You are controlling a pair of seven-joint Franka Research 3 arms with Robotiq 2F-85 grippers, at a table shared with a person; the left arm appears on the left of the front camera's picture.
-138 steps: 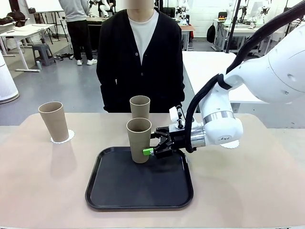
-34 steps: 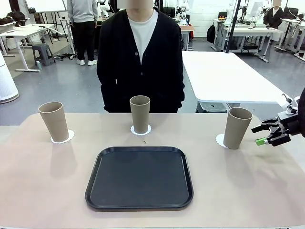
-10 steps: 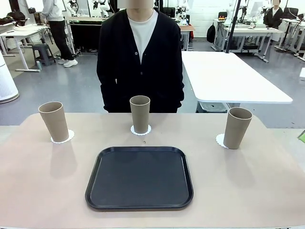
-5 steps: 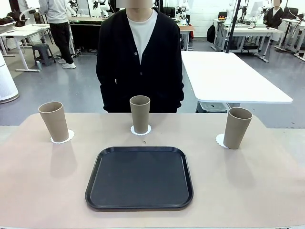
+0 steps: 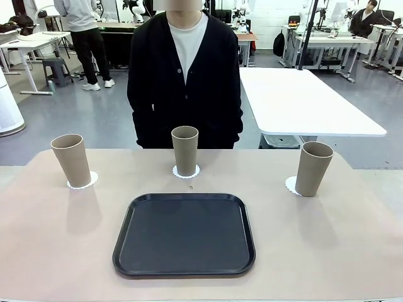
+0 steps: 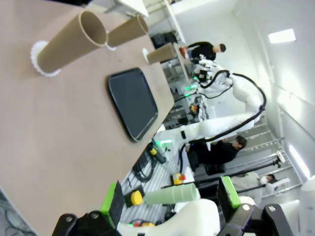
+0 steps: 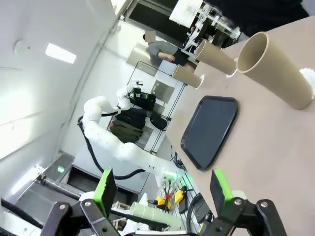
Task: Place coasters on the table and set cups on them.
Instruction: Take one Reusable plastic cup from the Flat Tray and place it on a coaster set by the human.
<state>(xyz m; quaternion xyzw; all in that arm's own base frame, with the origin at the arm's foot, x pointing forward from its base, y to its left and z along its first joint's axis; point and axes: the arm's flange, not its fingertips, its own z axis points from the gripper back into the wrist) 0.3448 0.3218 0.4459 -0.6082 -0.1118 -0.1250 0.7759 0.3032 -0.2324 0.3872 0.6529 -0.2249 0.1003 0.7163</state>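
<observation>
Front view: nearest, one black tray (image 5: 184, 234) on the table (image 5: 50, 245); beyond, three cups (image 5: 184, 150), each upright on one of three coasters (image 5: 81, 181). Wrist views add the left gripper (image 6: 171, 201) and right gripper (image 7: 162, 191), both spread wide, grasping nothing.

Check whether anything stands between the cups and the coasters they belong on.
Nothing visible does: the left cup, middle cup and right cup each already stand on a coaster, and the tray is bare.
</observation>
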